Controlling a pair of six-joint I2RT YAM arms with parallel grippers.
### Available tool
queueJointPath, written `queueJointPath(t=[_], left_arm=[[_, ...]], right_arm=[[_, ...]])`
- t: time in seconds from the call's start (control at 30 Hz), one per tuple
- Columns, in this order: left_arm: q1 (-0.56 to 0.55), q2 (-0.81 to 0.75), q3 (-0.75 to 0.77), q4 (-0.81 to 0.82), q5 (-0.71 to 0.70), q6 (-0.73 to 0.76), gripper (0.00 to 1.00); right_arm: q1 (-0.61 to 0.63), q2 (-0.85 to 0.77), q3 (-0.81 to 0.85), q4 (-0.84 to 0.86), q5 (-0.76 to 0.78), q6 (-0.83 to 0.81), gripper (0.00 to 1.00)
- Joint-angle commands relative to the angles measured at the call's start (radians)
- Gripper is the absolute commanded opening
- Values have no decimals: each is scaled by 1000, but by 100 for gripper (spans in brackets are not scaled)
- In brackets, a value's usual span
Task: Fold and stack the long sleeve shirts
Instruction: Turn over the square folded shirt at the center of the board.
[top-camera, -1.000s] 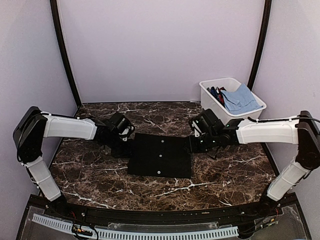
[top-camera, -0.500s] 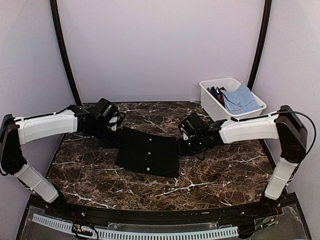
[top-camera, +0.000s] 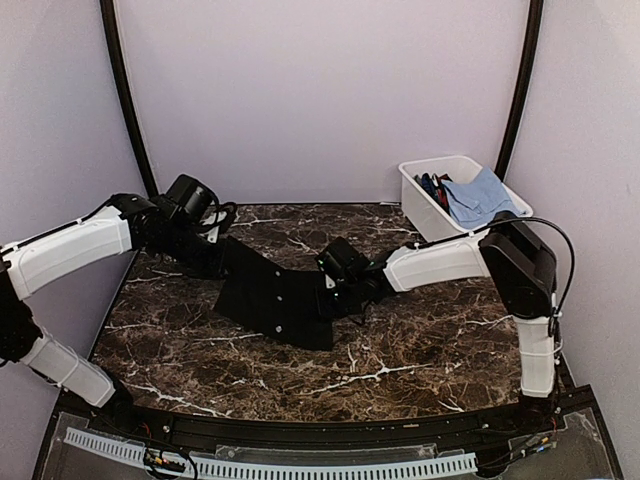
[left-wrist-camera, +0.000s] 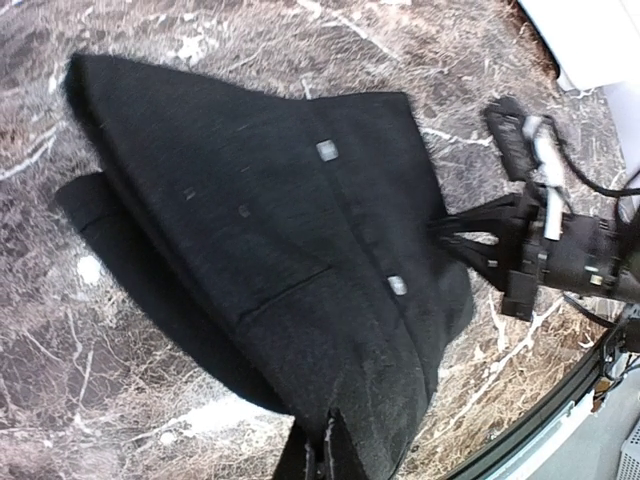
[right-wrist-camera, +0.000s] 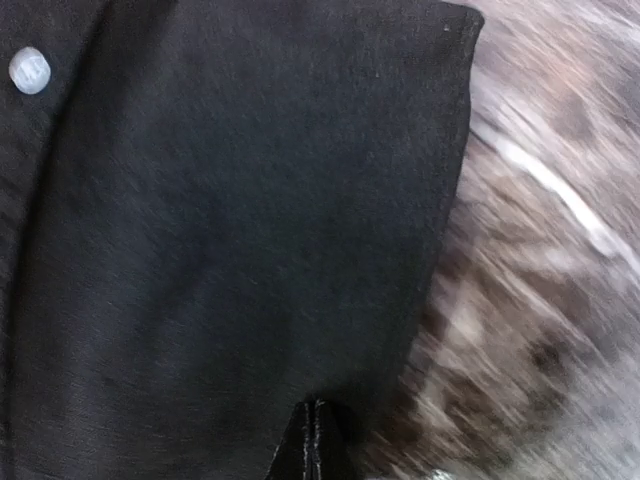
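A plain black long sleeve shirt (top-camera: 275, 300), folded into a rough rectangle with small white buttons (left-wrist-camera: 327, 150), lies left of centre on the marble table. My left gripper (top-camera: 222, 262) is shut on its far left edge, which is lifted; in the left wrist view the closed fingertips (left-wrist-camera: 325, 455) pinch the cloth (left-wrist-camera: 280, 230). At the shirt's right edge my right gripper (top-camera: 328, 298) is shut on the fabric. In the right wrist view the closed tips (right-wrist-camera: 315, 425) sit in the black cloth (right-wrist-camera: 230, 220) near its right edge.
A white bin (top-camera: 420, 205) stands at the back right, holding a folded blue cloth (top-camera: 480, 195) and other garments. Purple walls close in the table on three sides. The brown marble tabletop (top-camera: 430, 340) lies bare to the right of the shirt.
Both arms have moved left, carrying the shirt with them and skewing it. The right gripper has closed on the shirt's right edge. The left gripper stayed shut.
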Motion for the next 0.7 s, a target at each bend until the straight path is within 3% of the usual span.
queueJointPath(t=[0.0, 0.13, 0.37, 0.5, 0.67], left_arm=[[5, -34, 75, -23, 8, 43, 0], [5, -1, 183, -21, 49, 50, 0], [-32, 131, 312, 76, 223, 11, 0], [-70, 191, 284, 150, 268, -18, 0], [-74, 190, 200, 225, 310, -49, 0]], right_arm=[[28, 92, 93, 62, -82, 65, 0], [60, 152, 141, 168, -153, 155, 0], [81, 305, 265, 522, -328, 335, 2], [77, 360, 293, 652, -372, 422, 2], [50, 317, 143, 795, -352, 475, 3]])
